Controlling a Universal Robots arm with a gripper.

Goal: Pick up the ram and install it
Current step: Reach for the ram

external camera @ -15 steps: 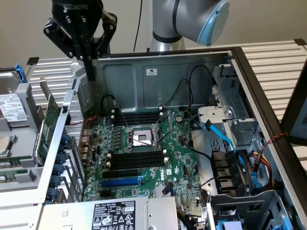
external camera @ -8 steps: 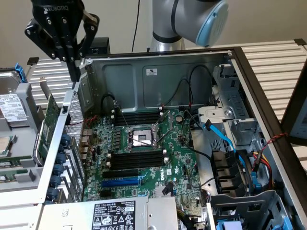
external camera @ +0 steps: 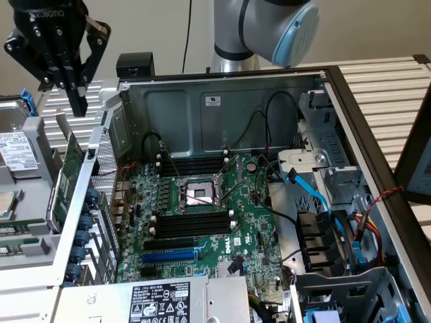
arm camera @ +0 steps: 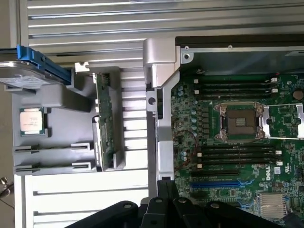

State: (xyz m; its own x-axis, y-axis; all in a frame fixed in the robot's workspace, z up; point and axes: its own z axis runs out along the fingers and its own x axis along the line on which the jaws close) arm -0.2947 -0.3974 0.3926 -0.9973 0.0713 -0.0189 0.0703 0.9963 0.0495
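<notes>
A claw [external camera: 77, 106] marked ROBOTIQ hangs with its fingers pressed together and nothing between them. It is outside the open computer case [external camera: 182, 114], above the case wall on the exterior view's left. The ram [external camera: 19, 226] sits in a grey tray [external camera: 30, 261] just outside that same wall, apart from the claw. Inside the case, the green motherboard [external camera: 250, 222] reads DELL.

One blue slot [external camera: 172, 256], one empty processor [arm camera: 32, 121] socket, seemingly eight black slots [external camera: 192, 222].
</notes>
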